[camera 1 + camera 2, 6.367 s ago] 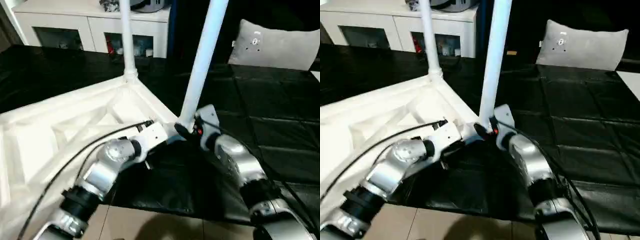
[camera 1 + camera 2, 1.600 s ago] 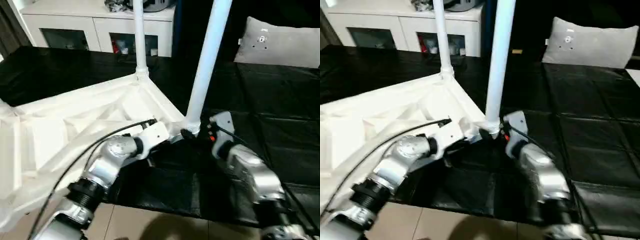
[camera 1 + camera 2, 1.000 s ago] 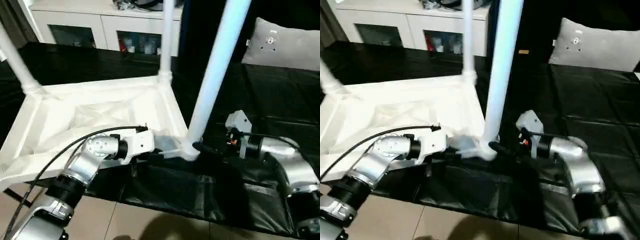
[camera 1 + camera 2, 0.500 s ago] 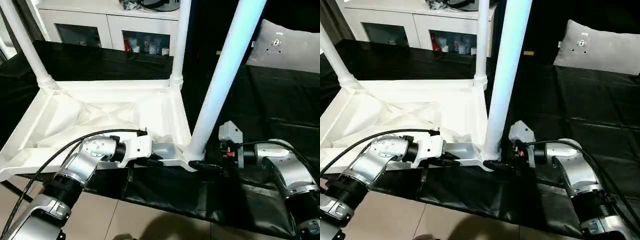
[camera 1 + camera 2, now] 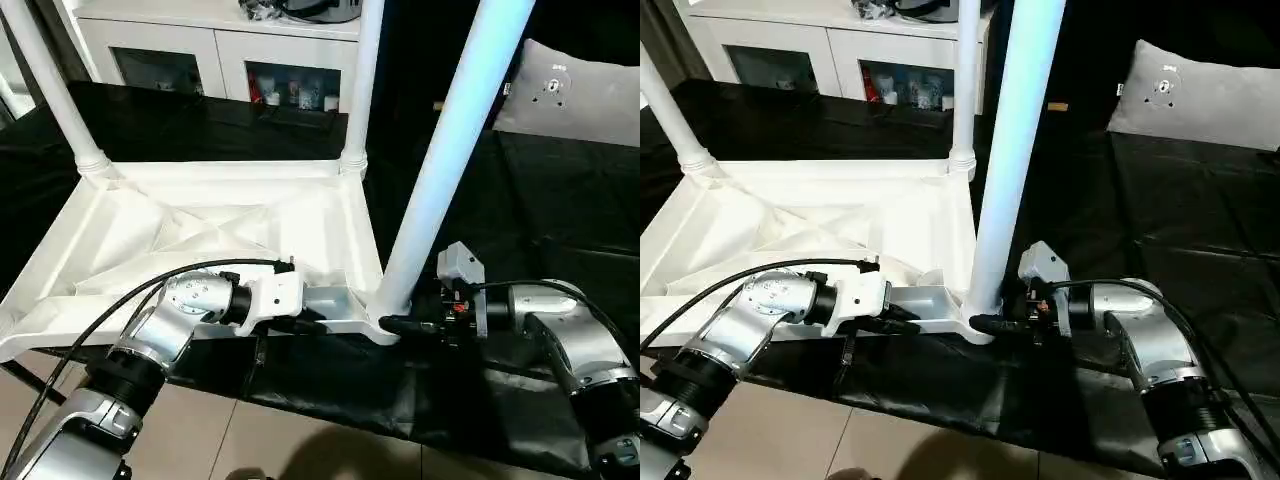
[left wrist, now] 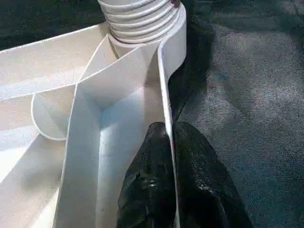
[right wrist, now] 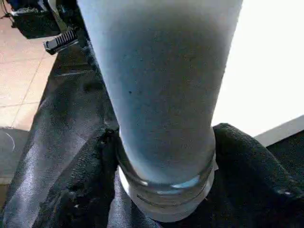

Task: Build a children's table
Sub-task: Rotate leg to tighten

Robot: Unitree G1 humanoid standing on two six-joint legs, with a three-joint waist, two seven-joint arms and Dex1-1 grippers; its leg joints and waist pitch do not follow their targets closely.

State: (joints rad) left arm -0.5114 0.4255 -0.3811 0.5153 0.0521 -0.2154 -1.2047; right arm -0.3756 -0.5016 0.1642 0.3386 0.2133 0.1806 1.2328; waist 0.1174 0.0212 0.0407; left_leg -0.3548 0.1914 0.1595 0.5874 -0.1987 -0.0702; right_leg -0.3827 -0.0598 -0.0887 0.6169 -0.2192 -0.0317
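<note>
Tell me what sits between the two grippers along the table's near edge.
In the left eye view, the near corner socket with its leg stands between the left gripper and the right gripper.

Smooth, seemingly plastic table [image 5: 200, 215]

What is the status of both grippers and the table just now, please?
Left gripper pinching the rim of the upturned white plastic table top. Right gripper clamped round the base of the near tapered white leg. Three legs seated upright. Nothing in the way.
</note>
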